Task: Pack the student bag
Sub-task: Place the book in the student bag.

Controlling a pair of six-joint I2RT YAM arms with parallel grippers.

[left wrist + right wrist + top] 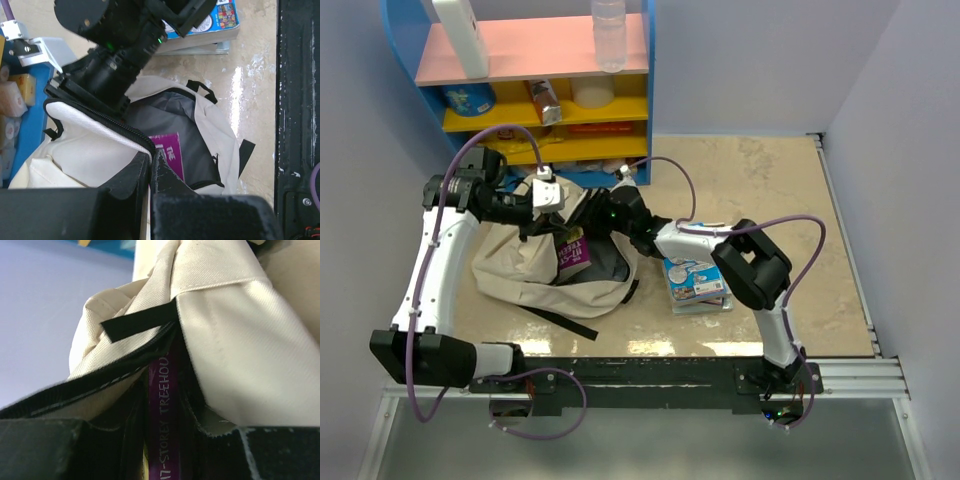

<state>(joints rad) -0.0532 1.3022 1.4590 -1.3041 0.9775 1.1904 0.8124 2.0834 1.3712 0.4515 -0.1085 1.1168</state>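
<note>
Beige backpack (515, 262) lies open on the table (770, 200) before the shelf (550, 60); left claw (150, 167) pinches its zipper rim, right claw (160, 450) clamps a purple book (161, 385) in its mouth.

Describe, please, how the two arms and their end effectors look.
The left arm and right arm share white link shells, black joint housings and a looping purple cable each. A small green light glows on the right arm's wrist. The left end effector and right end effector have black, blocky fingers.
</note>
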